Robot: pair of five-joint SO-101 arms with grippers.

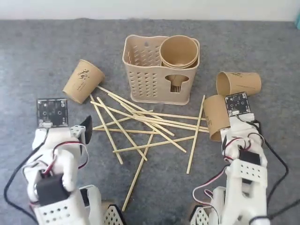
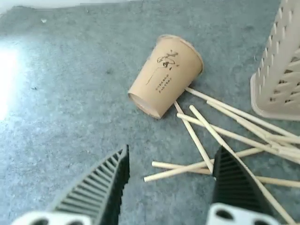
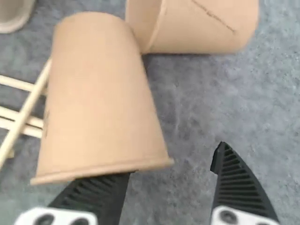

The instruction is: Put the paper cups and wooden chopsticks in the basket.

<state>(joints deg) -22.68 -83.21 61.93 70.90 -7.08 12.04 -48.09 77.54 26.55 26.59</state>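
The left arm rises from the near left corner of the table [image 1: 42, 51], its wrist bent forward and down. The left gripper [image 2: 171, 164] hangs over bare grey cloth with its ribbed black fingers [image 2: 110, 176] spread wide and nothing between them. The right arm stands at the near right corner, also tipped downward. The right gripper [image 3: 173, 161] is likewise released, jaws apart. The rim of a paper cup [image 3: 98, 98] lies right at one of its fingers, not between the two; whether they touch cannot be told.

The table wears a fuzzy grey felt-like cover. Near the middle of the far edge stands the basket [image 1: 145, 77], a beige plastic caddy with rounded corners, slotted walls and a cut-out handle. Nested cups [image 1: 179, 50] sit upright in its right compartment.

Three more cups of smooth tan paper, tapered with rolled rims, lie on their sides. One with dark brush marks [image 1: 83, 80] is left of the basket. The other cup [image 1: 240, 83] is toward the right edge, just beside the one at the right gripper.

Thin pale wooden chopsticks [image 1: 140, 115] lie criss-crossed in a loose heap on the cloth in front of the basket, between the two arms.
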